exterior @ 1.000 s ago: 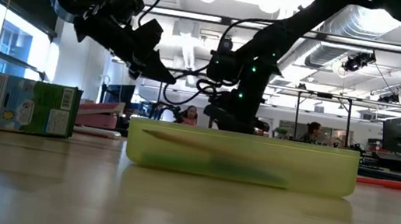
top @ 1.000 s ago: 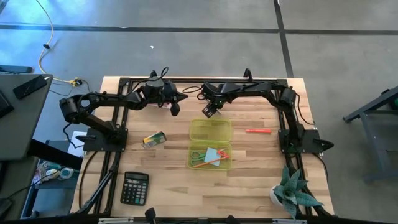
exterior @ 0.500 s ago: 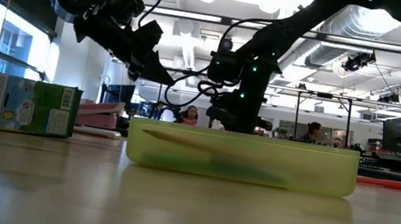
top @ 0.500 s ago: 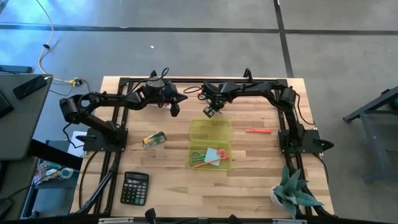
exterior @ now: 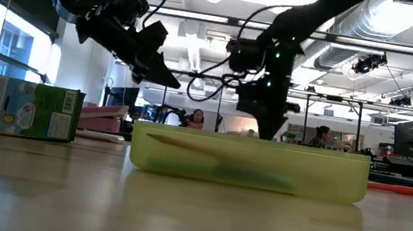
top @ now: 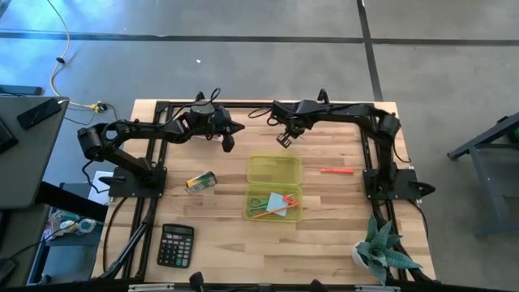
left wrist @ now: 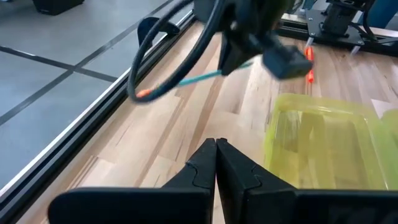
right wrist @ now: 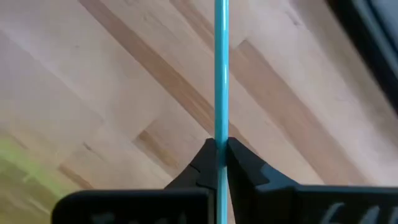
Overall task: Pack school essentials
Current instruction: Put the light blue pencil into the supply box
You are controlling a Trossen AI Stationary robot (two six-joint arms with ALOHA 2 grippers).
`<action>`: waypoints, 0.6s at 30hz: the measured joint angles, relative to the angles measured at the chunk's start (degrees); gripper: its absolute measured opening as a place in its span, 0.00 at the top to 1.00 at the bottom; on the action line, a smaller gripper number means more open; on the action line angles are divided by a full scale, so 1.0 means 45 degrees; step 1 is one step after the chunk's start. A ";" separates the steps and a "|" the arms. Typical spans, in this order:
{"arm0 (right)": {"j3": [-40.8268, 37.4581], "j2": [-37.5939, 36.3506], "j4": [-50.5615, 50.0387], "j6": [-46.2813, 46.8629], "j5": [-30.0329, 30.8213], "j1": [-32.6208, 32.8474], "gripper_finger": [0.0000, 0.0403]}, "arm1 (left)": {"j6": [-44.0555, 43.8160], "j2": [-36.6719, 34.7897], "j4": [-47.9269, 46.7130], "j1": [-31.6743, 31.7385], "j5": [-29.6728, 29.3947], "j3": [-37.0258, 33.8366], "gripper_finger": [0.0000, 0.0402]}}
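My right gripper [top: 285,139] hangs over the far side of the table, just beyond the open yellow-green case [top: 274,172], shut on a thin blue-green pencil [right wrist: 221,74]. The pencil's orange-tipped free end [left wrist: 143,93] sticks out from the fingers. The case's near half [top: 274,212] holds green-handled scissors [top: 258,203], a light-blue note pad [top: 278,199] and an orange pencil [top: 272,212]. A small crayon box [top: 201,182] lies to the case's left and a red piece [top: 336,170] to its right. My left gripper [top: 229,143] hovers shut and empty left of the right one. My right gripper pinches the thin pencil [right wrist: 220,134] between its two fingertips, which point down toward the table. The fingers lie across the pencil, and a long stretch runs out on one side. In the left wrist view the pencil [left wrist: 193,78] looks about level and off the wood.
A calculator [top: 176,245] lies near the front left and a potted plant [top: 381,253] stands at the front right corner. Black arm frames run along the left, far and right sides. Bare wood lies between the crayon box and the case.
My right gripper has shut on the thin pencil and moved toward the table's right and far edges, away from the case's far rim, carrying the pencil with it. My left arm has kept still.
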 joint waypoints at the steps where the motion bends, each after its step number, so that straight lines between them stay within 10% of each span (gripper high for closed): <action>1: 0.0000 -0.0239 -0.0231 -0.0100 -0.0006 0.0014 0.99 | 0.0000 0.0000 0.0000 -0.0031 -0.0005 0.0000 1.00; 18: -0.1107 -0.3690 -0.1915 -0.2138 -0.3265 0.3089 0.99 | -0.0008 0.0000 0.0010 -0.0074 -0.0015 0.0002 1.00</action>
